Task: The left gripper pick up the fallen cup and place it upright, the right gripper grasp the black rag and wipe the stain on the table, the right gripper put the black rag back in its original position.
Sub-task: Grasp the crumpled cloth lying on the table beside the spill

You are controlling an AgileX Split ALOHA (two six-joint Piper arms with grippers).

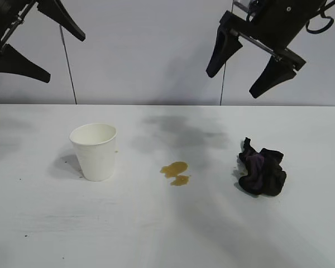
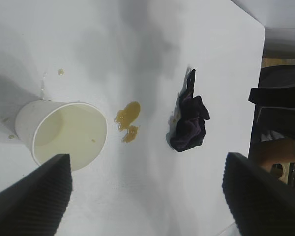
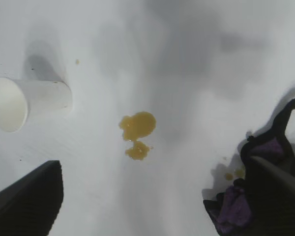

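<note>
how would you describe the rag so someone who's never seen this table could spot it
On the white table, look to the far side from the paper cup, past the yellowish-brown stain. The black rag lies there under the right gripper: the only dark, crumpled thing, with purple folds.

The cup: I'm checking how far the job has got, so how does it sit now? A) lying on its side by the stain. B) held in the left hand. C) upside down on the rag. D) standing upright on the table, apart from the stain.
D: the cup stands mouth-up on the table, clear of the stain.
</note>
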